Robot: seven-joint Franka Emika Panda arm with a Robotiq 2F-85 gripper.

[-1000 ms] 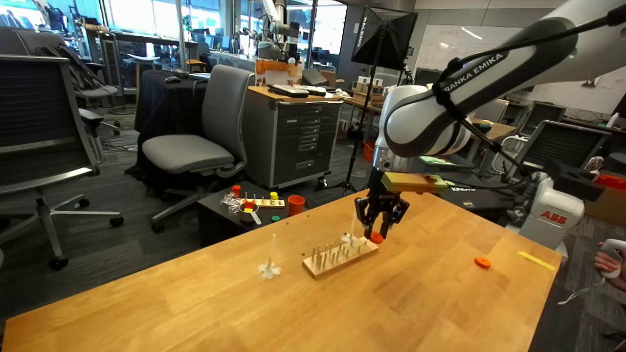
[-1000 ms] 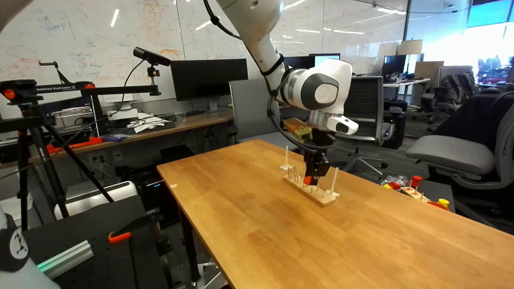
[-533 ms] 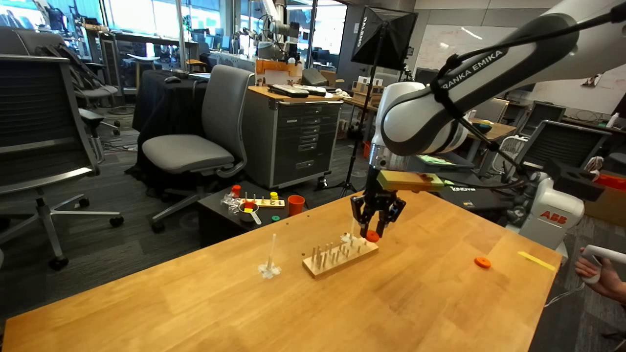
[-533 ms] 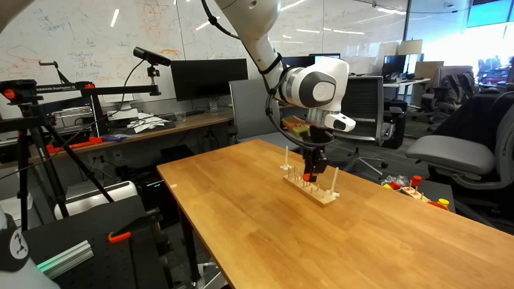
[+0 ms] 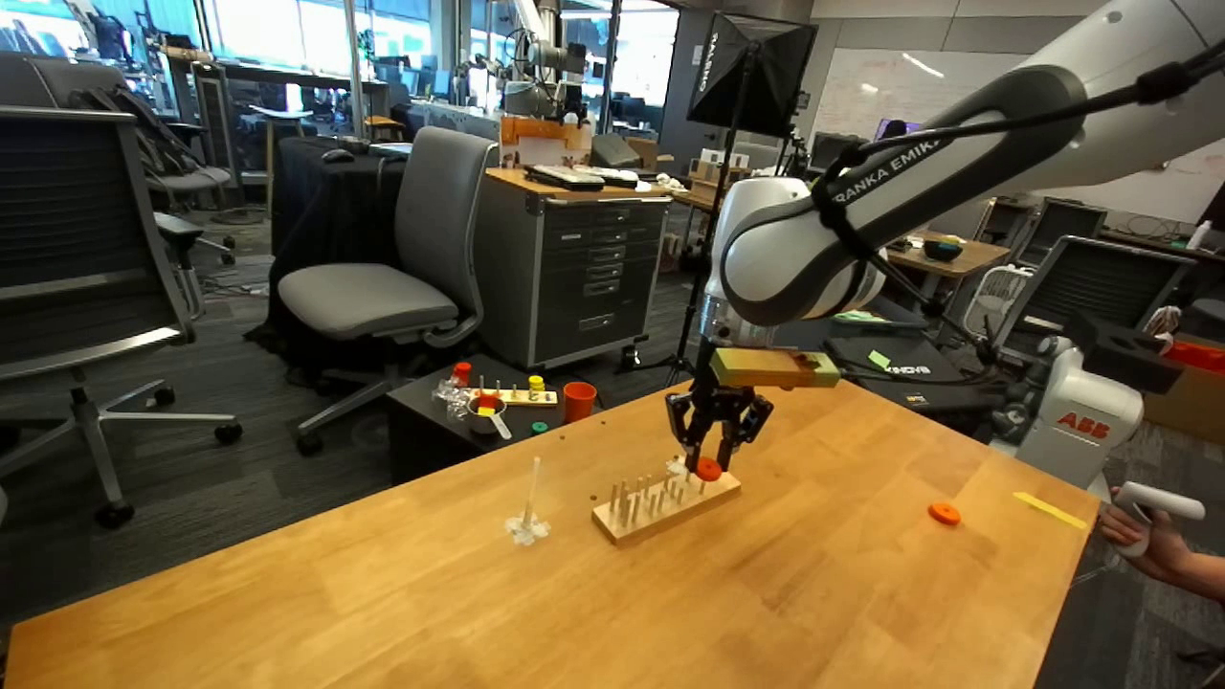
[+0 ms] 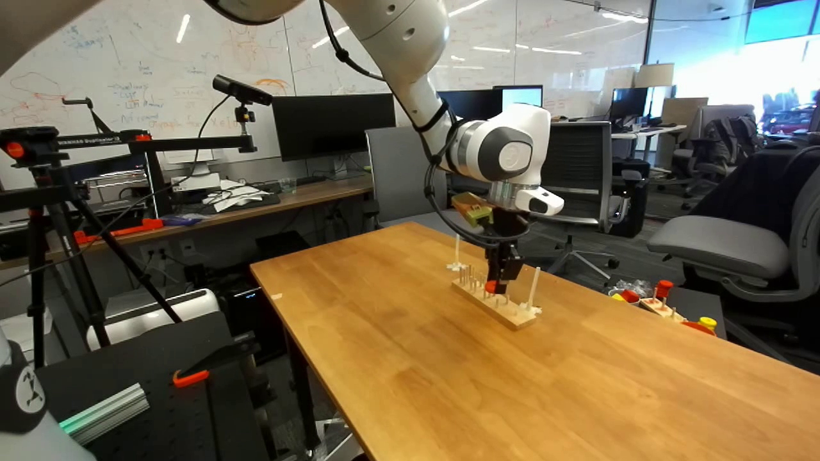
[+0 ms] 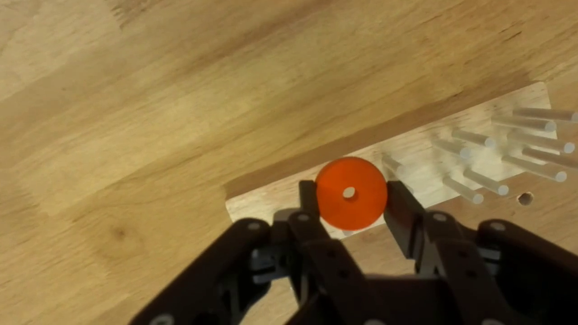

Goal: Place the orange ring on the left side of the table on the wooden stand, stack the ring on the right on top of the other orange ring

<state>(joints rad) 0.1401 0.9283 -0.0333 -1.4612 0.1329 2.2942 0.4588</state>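
My gripper [image 5: 710,466] is shut on an orange ring [image 7: 351,194], one fingertip on each side. The ring lies roughly flat over the short-peg part of the pale wooden stand [image 5: 660,518]. The wrist view shows the stand [image 7: 257,203] below the ring, with taller pegs to the right. Something pale shows through the ring's hole; I cannot tell whether it is a peg or the base. In an exterior view, the ring [image 6: 491,287] and gripper [image 6: 501,288] are just above the stand [image 6: 512,318]. Another orange ring [image 5: 945,514] lies flat on the table [image 5: 823,574].
Two lone whitish upright pieces are stuck to the table near the stand [image 6: 457,250] [image 6: 533,288]. A yellow tape strip [image 5: 1050,510] is near the table's edge. A low black side table holds an orange cup [image 5: 579,402]. A person's hand holds a controller [image 5: 1158,502].
My gripper has carried the held ring sideways over the stand, and a little lower in the last half second. The other ring and the stand have not moved.
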